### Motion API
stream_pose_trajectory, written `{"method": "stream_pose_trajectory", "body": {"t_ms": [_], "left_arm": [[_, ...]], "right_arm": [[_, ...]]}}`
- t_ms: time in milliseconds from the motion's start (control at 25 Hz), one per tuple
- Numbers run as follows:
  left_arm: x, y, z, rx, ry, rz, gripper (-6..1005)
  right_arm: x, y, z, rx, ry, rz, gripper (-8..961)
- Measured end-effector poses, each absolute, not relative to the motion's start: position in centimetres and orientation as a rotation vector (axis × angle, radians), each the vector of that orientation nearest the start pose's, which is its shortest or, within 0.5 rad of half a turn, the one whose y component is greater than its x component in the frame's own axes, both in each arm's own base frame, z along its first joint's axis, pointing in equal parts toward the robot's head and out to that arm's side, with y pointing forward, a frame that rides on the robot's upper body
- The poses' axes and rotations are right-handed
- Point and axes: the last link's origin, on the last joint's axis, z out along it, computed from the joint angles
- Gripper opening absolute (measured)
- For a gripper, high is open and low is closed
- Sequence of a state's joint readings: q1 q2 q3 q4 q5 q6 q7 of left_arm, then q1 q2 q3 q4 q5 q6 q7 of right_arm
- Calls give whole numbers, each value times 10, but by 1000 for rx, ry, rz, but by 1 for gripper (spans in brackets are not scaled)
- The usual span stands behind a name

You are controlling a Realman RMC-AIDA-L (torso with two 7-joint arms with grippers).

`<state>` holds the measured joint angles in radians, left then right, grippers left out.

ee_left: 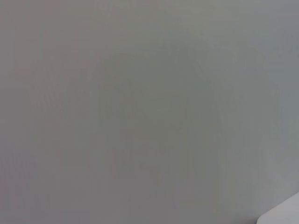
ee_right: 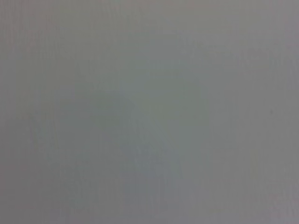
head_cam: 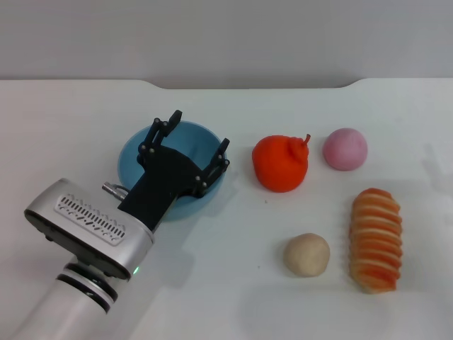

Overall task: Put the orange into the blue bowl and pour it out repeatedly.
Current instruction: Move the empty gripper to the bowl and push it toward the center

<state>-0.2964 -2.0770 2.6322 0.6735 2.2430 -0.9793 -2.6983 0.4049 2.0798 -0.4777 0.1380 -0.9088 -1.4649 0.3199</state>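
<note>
White table fills the head view. From the left, the left gripper hangs over the blue bowl, its fingers spread apart and holding nothing. At the bowl's three o'clock, just beside it, sits the orange on the table. So the orange is not in the bowl yet; picking up, dropping in and pouring are left. No right gripper shows.

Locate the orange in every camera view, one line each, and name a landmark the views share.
Head view: the orange lies on the white table, between the blue bowl and the pink ball; the left gripper is over the bowl, fingers open.
Left wrist view: not in it; only plain grey.
Right wrist view: not in it; only plain grey.
Shared landmark: none can be made out.
</note>
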Motion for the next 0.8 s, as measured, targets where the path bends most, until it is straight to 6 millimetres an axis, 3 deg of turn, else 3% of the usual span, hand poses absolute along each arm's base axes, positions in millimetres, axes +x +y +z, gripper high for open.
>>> {"method": "stream_pose_trajectory", "body": {"t_ms": [800], "left_arm": [[-221, 281, -113, -1964, -198, -655, 815]], "right_arm": [[345, 285, 1, -1443, 628, 889, 723]]}}
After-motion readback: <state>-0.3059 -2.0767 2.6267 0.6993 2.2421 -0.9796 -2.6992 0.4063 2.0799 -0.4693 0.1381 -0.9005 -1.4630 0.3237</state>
